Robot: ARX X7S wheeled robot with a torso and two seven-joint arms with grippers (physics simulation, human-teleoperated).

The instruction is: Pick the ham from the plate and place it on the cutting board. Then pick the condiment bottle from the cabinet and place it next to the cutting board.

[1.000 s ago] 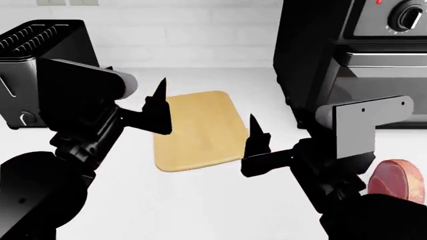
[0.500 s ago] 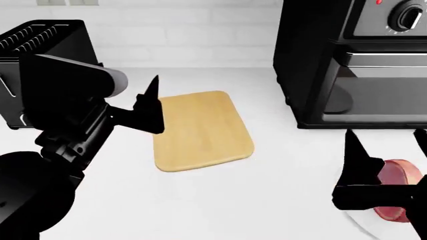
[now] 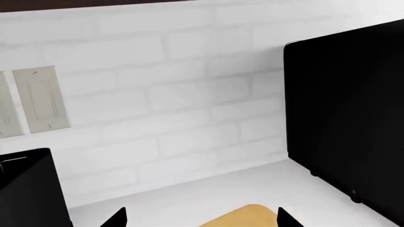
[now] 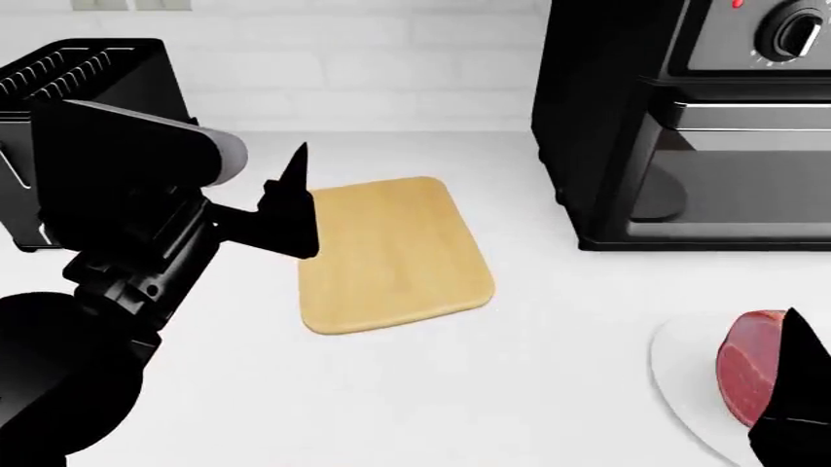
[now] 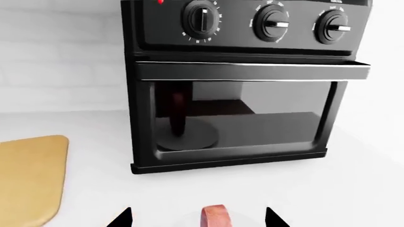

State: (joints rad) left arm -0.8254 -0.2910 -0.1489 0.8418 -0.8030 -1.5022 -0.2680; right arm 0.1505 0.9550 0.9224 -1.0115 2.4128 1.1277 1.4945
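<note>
The ham [image 4: 746, 375], a thick pink slice with a reddish rind, stands on edge on the white plate [image 4: 682, 384] at the counter's front right. My right gripper [image 5: 197, 218] is open, its black fingers [image 4: 795, 394] on either side of the ham [image 5: 215, 216] without touching it. The tan cutting board [image 4: 389, 255] lies flat mid-counter with nothing on it. My left gripper [image 3: 200, 220] hangs open above the board's left edge, and its fingers [image 4: 291, 206] hold nothing. The condiment bottle and the cabinet are out of view.
A black toaster oven [image 4: 688, 117] with its glass door shut stands at the back right, just behind the plate. A black toaster [image 4: 78, 88] sits at the back left. A white brick wall [image 3: 158, 109] with light switches runs behind the counter.
My right arm swung from the middle of the counter to the front right and down over the ham, mostly leaving the head view. The left arm shifted slightly left.
</note>
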